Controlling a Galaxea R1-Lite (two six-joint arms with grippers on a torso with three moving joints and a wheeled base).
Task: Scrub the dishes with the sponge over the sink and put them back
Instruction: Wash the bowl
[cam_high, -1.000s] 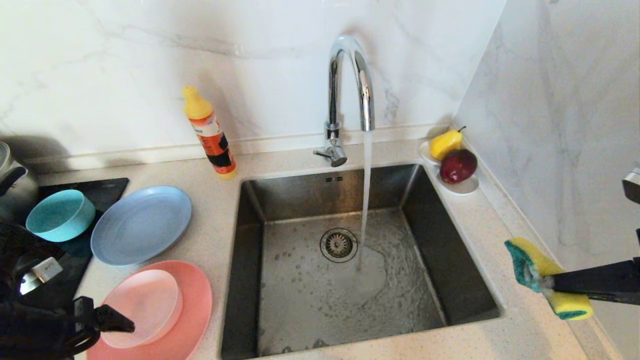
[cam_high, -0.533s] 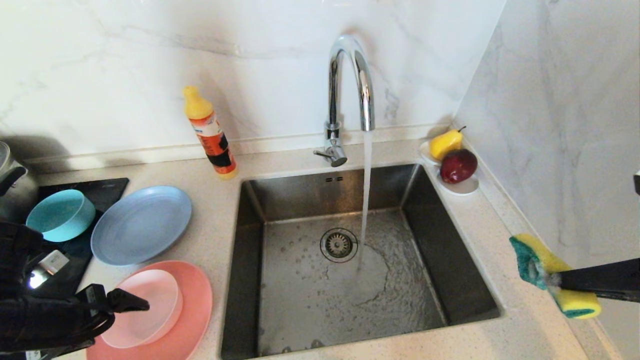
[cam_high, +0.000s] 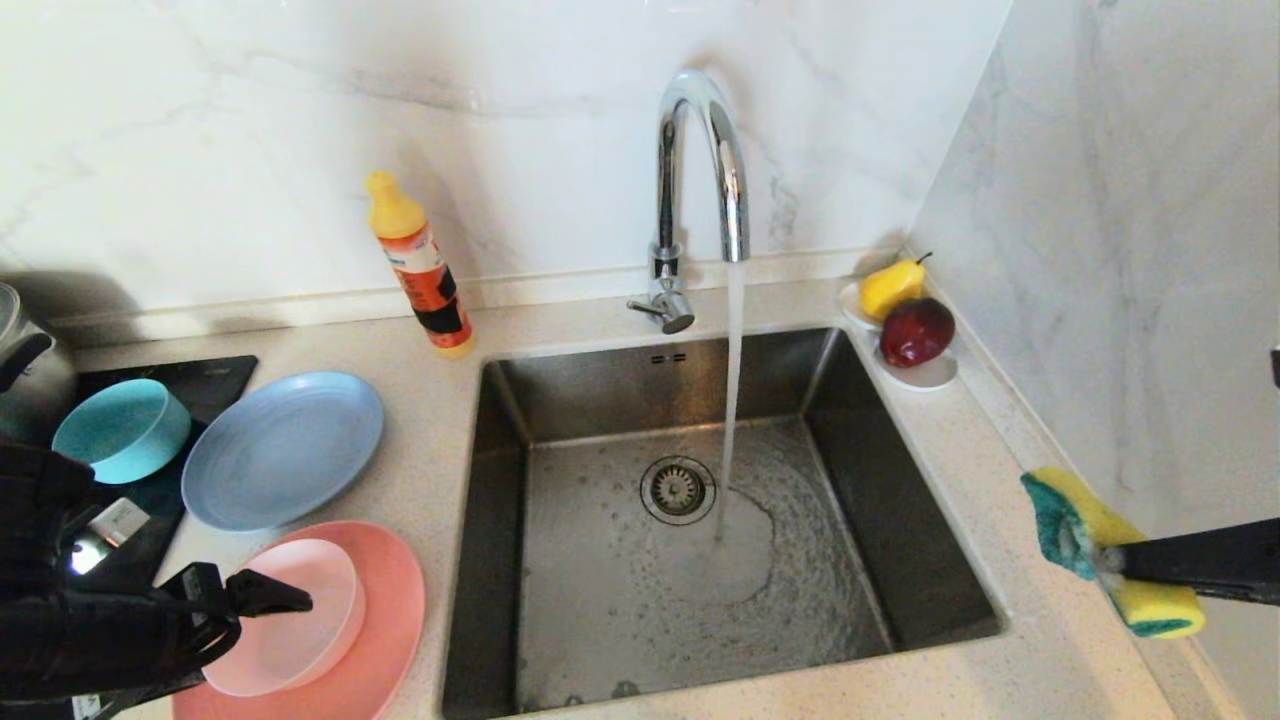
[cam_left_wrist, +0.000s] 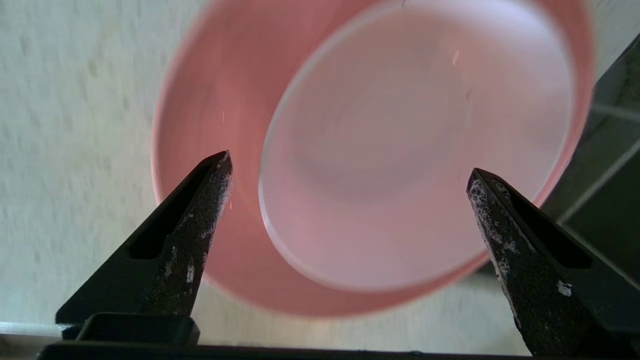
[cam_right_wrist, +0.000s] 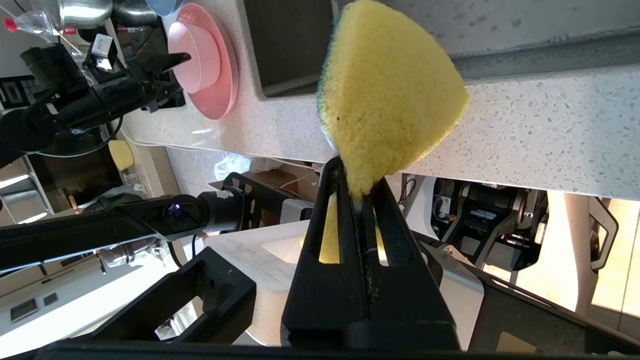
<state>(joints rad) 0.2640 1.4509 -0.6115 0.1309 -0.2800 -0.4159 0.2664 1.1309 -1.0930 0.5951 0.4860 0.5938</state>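
In the head view, the left gripper (cam_high: 262, 598) hung over the pale pink bowl (cam_high: 300, 620), lower left. The left wrist view showed its fingers (cam_left_wrist: 205, 200) spread wide. In the right wrist view, the right gripper (cam_right_wrist: 361, 187) pinched the sponge (cam_right_wrist: 390, 90), frame centre.

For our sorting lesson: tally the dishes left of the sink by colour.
Pink: 2, the large plate and the small bowl on it
Blue: 1, the plate
Teal: 1, the bowl
Total: 4
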